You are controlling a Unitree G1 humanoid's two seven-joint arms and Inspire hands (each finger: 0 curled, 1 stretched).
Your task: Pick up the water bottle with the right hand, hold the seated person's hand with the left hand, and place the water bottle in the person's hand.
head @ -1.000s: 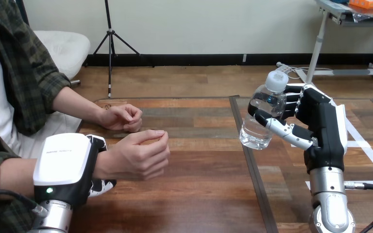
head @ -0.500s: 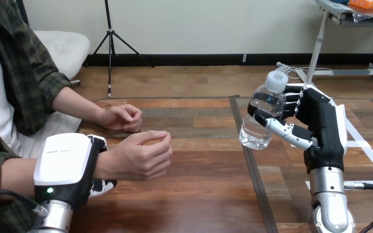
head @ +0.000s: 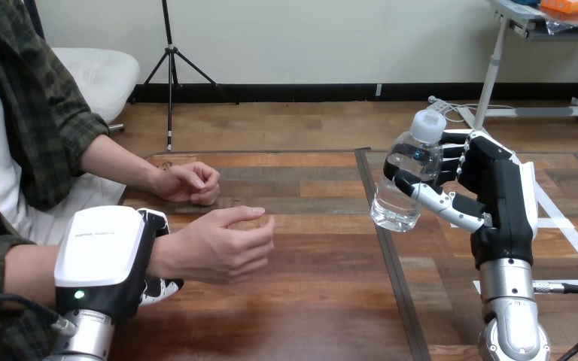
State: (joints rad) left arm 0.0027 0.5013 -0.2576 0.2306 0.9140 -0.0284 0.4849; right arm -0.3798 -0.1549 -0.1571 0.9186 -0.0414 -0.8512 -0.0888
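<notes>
The fingers [head: 454, 154] of the right hand [head: 497, 188] are curled round the water bottle [head: 406, 177], and its thumb lies across the near side of it. The bottle is at the right of the scene, tilted with its white cap [head: 427, 124] leaning right, and looks lifted off the tabletop [head: 308, 286]. The bottle is clear, and I cannot tell how much water is in it.

At the near left, the left hand [head: 101, 252] is wrapped round the person's wrist [head: 162, 256]. Its white back hides most of the grip, but fingertips [head: 162, 286] show curled under the wrist. The person's nearer hand [head: 222, 244] is half open, well apart from the bottle. The person's farther hand [head: 188, 183] rests loosely closed on the tabletop.
</notes>
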